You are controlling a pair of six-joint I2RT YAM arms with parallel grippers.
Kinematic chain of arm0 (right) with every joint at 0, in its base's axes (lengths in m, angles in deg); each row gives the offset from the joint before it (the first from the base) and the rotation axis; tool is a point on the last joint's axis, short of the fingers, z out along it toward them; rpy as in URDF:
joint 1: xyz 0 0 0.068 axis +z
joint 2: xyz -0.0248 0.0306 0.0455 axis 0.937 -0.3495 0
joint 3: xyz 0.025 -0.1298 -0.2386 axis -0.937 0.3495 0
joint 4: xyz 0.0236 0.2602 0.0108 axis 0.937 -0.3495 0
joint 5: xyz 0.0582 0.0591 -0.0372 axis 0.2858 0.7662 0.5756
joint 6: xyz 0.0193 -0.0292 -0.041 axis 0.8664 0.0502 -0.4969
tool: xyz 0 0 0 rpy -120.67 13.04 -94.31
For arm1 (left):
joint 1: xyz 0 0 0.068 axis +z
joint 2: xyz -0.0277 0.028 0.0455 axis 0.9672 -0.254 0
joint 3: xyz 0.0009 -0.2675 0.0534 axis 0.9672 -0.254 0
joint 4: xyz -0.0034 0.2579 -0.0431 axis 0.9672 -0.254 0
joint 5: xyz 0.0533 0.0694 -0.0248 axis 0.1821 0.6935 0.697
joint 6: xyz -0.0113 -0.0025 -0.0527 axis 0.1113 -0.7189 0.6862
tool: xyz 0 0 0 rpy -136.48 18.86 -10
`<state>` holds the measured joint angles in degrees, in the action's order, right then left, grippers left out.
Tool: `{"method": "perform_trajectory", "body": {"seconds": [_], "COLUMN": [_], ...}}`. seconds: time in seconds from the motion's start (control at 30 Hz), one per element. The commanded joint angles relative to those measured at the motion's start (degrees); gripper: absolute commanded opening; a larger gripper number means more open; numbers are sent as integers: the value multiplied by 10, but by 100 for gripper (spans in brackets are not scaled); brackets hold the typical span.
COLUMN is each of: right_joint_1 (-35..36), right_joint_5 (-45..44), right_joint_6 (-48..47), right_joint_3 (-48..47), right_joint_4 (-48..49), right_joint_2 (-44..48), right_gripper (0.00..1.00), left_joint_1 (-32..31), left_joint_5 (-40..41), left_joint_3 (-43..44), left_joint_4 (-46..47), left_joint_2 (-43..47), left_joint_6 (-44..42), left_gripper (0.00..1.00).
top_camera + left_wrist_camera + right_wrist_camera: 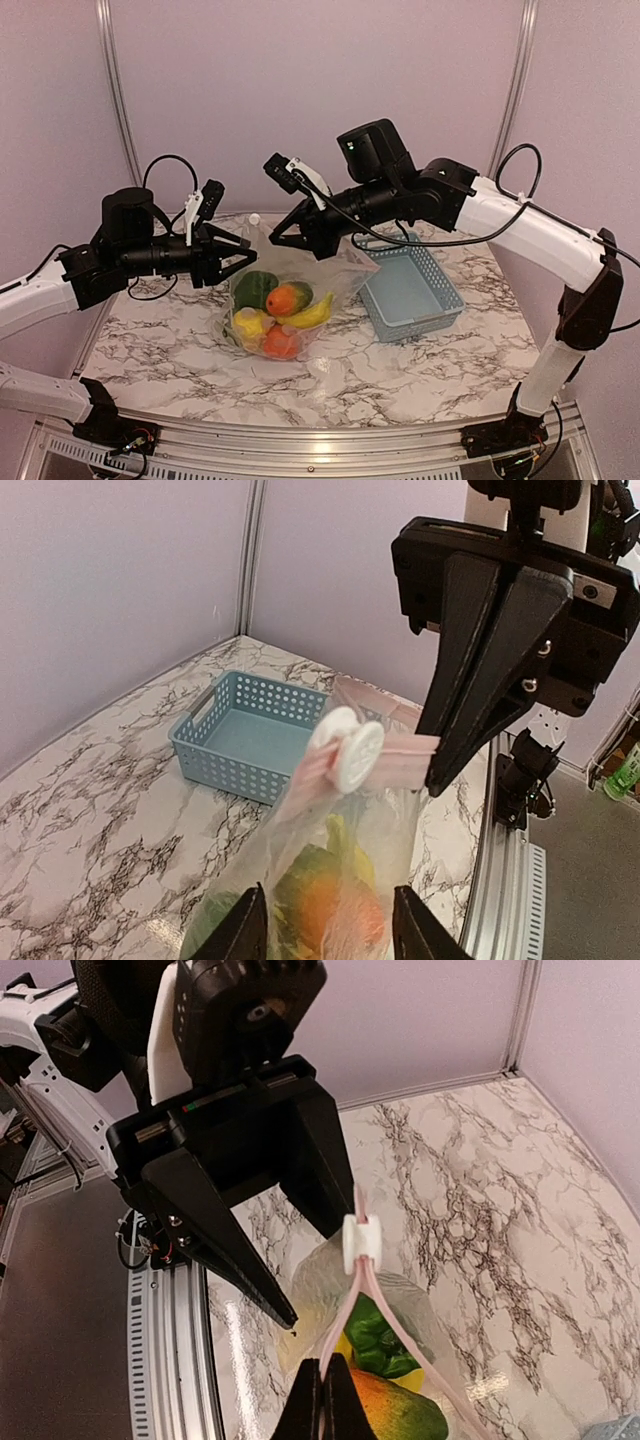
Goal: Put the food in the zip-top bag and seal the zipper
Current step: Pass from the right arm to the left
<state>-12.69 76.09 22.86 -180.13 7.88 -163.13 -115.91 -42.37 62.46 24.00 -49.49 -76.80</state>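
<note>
Food point(285, 300) sits inside the zip-top bag point(345, 272), mid-table. Left gripper point(335, 930) spread, fingers straddling bag top. Right gripper point(325, 1390) pinches the pink zipper point(405, 747) beside white slider point(350, 757). Blue basket point(410, 290) right of the bag.

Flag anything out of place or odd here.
Nothing is spilled or damaged. The food sits inside the bag, with the basket upright beside it. Only the zipper stands out: below its white slider the two strips gape apart, so the mouth isn't sealed.
</note>
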Motion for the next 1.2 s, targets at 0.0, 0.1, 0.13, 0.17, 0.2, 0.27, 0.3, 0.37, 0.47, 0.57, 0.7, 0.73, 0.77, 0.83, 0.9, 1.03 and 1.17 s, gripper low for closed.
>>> {"method": "perform_trajectory", "body": {"seconds": [0.0,0.1,0.13,0.17,0.2,0.27,0.3,0.37,0.47,0.57,0.7,0.73,0.77,0.83,0.9,1.03,1.17], "right_joint_1": [-2,-2,-2,-2,-2,-2,-2,-2,-2,-3,-4,-3,-4,-4,-4,-4,-3], "right_joint_5": [16,15,13,11,10,7,5,4,0,-13,-23,-24,-24,-23,-25,-59,-86], "right_joint_6": [11,13,14,15,16,20,21,27,33,33,33,33,33,42,47,43,15], "right_joint_3": [-20,-13,-10,-6,-2,5,10,24,39,42,45,46,48,53,58,49,9], "right_joint_4": [5,2,2,2,2,2,3,8,15,14,12,14,13,16,17,-2,-21], "right_joint_2": [3,6,8,12,14,19,22,29,40,44,47,47,47,49,50,50,48], "right_gripper": [0,0,0,0,0,0,0,0,0,0,0,0,0,0,0,7,30], "left_joint_1": [-1,-1,-1,-1,-1,1,3,8,17,23,25,26,26,26,26,26,25], "left_joint_5": [-22,-40,-46,-51,-53,-55,-56,-59,-70,-95,-112,-115,-116,-118,-119,-108,-102], "left_joint_3": [15,19,20,22,23,24,24,23,27,29,33,32,31,30,28,28,46], "left_joint_4": [51,78,83,87,92,106,118,138,157,169,154,151,150,148,148,141,95], "left_joint_2": [-15,-28,-32,-37,-43,-51,-54,-59,-64,-67,-74,-74,-74,-73,-71,-60,-47], "left_joint_6": [-2,8,10,12,15,27,36,49,62,75,74,73,74,75,76,73,52], "left_gripper": [43,39,36,34,32,26,24,24,24,23,15,12,11,8,3,0,0]}}
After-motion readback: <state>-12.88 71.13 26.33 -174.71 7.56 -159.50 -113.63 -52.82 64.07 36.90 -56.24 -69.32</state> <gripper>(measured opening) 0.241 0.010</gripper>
